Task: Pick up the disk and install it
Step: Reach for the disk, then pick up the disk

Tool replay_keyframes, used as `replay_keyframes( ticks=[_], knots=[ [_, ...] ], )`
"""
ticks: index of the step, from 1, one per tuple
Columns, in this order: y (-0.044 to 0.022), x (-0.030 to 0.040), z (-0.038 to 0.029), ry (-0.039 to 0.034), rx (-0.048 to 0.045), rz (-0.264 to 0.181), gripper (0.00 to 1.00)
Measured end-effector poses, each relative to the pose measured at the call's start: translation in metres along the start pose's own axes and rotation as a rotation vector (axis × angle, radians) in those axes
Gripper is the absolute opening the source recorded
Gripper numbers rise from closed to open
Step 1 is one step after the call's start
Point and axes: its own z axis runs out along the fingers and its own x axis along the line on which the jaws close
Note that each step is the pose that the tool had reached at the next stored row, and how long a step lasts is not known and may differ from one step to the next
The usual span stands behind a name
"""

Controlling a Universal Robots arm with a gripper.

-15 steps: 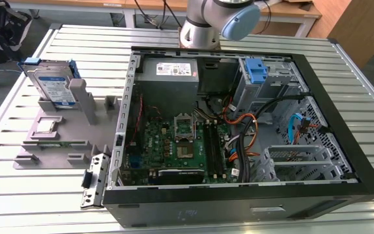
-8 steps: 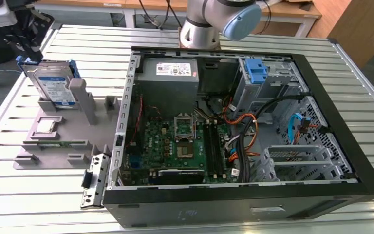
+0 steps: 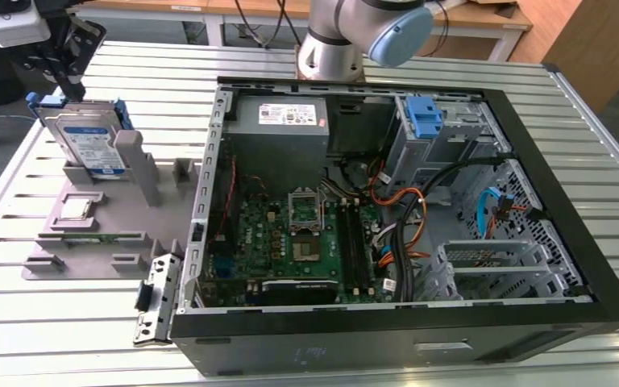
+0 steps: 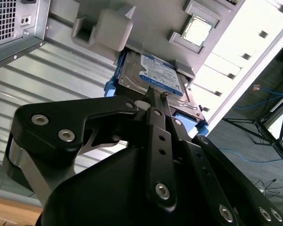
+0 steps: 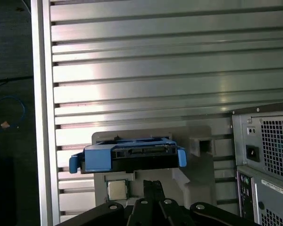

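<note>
The disk [image 3: 86,142] is a silver drive with a blue-and-white label and a blue carrier frame. It stands on edge in a slot of the grey holder [image 3: 94,238], at the exterior view's left, beside the open computer case [image 3: 567,242]. My gripper [image 3: 70,85] hangs just above the disk's upper edge. In both wrist views the two black fingers lie together at the tips, with nothing between them. The gripper [image 4: 156,94] points down at the upper edge of the disk [image 4: 158,75]. The first wrist view looks past the gripper [image 5: 153,184] onto the disk's [image 5: 127,156] blue-framed top edge.
The case lies open with a motherboard [image 3: 299,242], a grey power-supply box [image 3: 283,121], cables and a blue bracket [image 3: 425,119] at the drive bay. The holder also carries a small square chip [image 3: 78,208]. The arm's base [image 3: 331,48] stands behind the case on the slatted metal table [image 3: 51,339].
</note>
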Motion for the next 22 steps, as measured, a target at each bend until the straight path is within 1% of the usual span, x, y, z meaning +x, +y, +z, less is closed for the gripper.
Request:
replay_keyframes(
  ticks=[4, 12, 22],
  knots=[
    [0.0038, 0.0007, 0.0016, 0.0001, -0.0019, 0.0, 0.1],
    [0.0051, 0.0086, 0.0035, 0.0, -0.0021, 0.0, 0.1],
    [0.0053, 0.0091, 0.0038, 0.0002, -0.0019, 0.0, 0.1]
  ],
)
